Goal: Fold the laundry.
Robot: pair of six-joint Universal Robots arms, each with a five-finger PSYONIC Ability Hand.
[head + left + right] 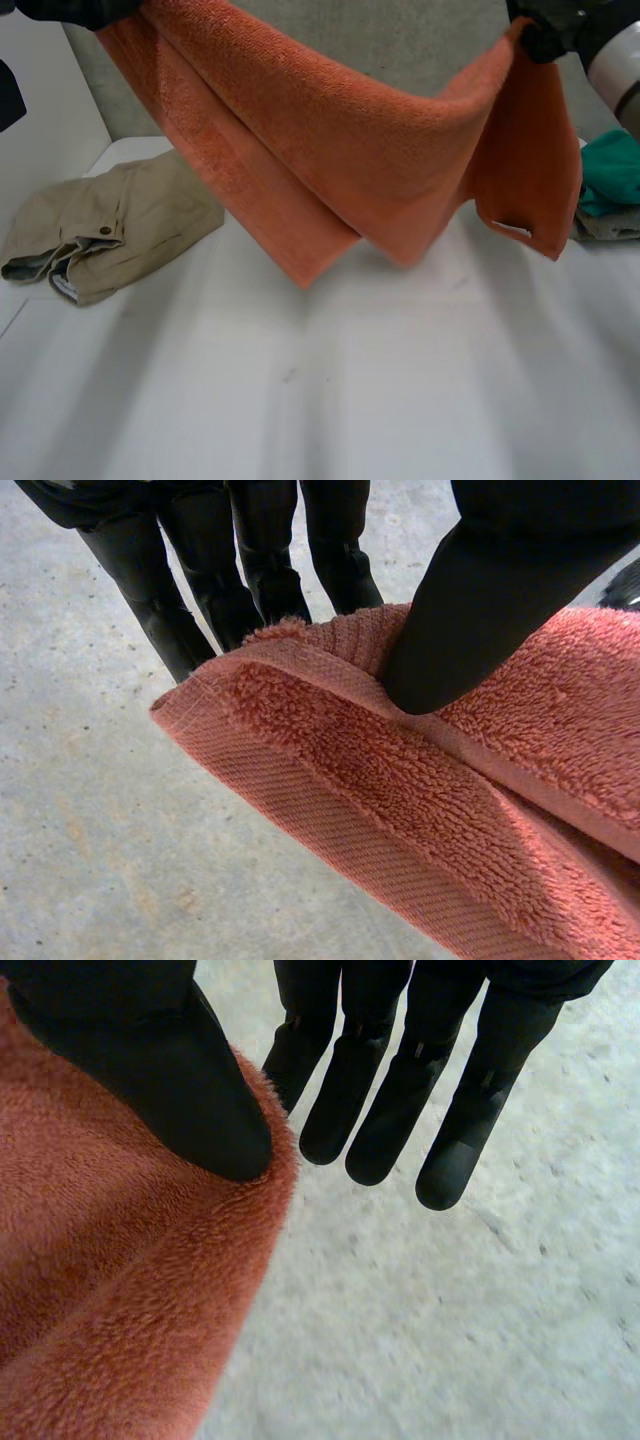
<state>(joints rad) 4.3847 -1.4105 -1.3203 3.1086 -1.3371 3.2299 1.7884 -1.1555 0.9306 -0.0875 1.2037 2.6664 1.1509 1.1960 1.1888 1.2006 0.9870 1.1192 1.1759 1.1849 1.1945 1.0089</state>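
**Head view:** The orange towel (330, 160) is hanging in the air above the white bench (350, 400), sagging in the middle between the two hands. The left hand (60, 10) is gripping its upper left end. The right hand (545, 30) is gripping its upper right end, with a flap hanging below it. A khaki garment (100, 225) is lying crumpled on the bench's left. A teal garment (612, 170) is lying at the far right.

**Left wrist view:** The thumb is pinching the towel's hemmed edge, near a corner, against the straight fingers (255, 570) behind it.

**Right wrist view:** The thumb is clamping the towel's edge. The visible fingers (400, 1110) are extending straight just beside the cloth.
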